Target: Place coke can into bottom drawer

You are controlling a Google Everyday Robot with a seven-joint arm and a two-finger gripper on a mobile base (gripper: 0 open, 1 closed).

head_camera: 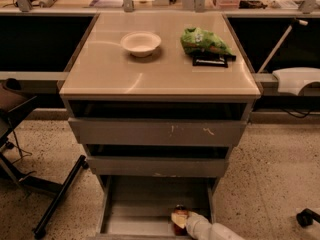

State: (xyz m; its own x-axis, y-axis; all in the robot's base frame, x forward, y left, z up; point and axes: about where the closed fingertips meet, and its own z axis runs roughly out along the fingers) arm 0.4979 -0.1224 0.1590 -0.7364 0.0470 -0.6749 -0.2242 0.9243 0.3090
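The bottom drawer [135, 204] is pulled open at the foot of the grey cabinet, a shallow grey tray with a flat floor. The coke can [180, 222] stands upright, red with a silver top, over the drawer's front right part. My gripper [181, 220] reaches in from the lower right on a white arm and is opening around the can. I cannot tell whether the can rests on the drawer floor or hangs just above it.
On the cabinet top [100, 76] sit a white bowl [141, 43], a green chip bag [205, 41] and a black item [210, 60]. The two upper drawers stand slightly open. A chair base [55, 199] is at the left, a caster [307, 217] at the right.
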